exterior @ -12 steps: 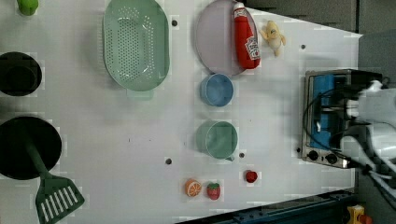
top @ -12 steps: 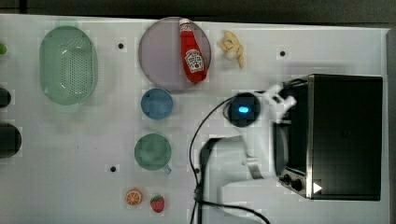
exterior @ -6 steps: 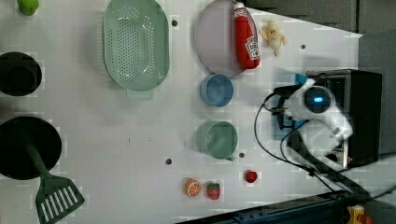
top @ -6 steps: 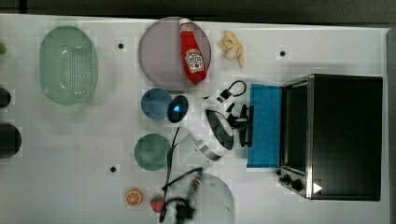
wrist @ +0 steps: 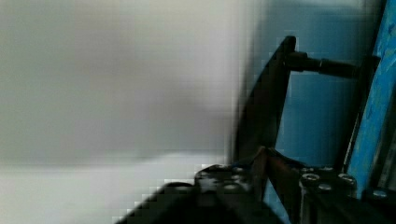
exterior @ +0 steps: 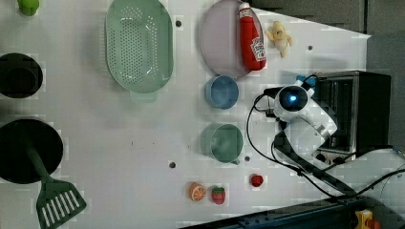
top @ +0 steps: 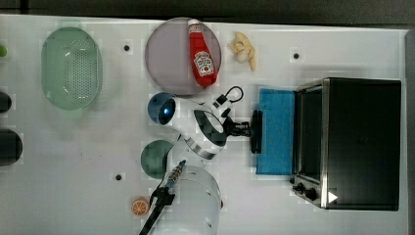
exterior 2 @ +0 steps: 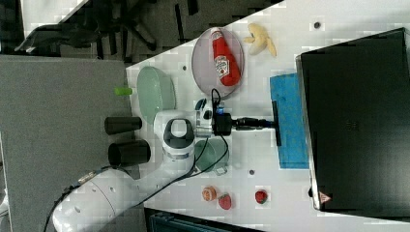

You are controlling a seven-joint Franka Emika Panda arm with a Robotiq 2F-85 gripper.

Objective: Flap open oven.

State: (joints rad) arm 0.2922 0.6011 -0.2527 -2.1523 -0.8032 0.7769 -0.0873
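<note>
Your gripper [top: 250, 130], clamped narrow on the bar handle [top: 256, 131], has swung the blue glass door [top: 275, 131] flat, so the oven [top: 362, 142] at the top view's right now stands open.

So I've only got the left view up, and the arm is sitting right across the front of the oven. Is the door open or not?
Observer: Open. In the top view the oven has its blue glass door folded right down, lying about flat in front of it.
Operator: And where's the gripper?
Observer: The gripper is at the middle of the door's bar handle, on the top view's left edge of the door. In the wrist view it looks closed around the bar.
Operator: Is the door hanging crooked?
Observer: No. In the right view its edges run square with the oven front.
</note>
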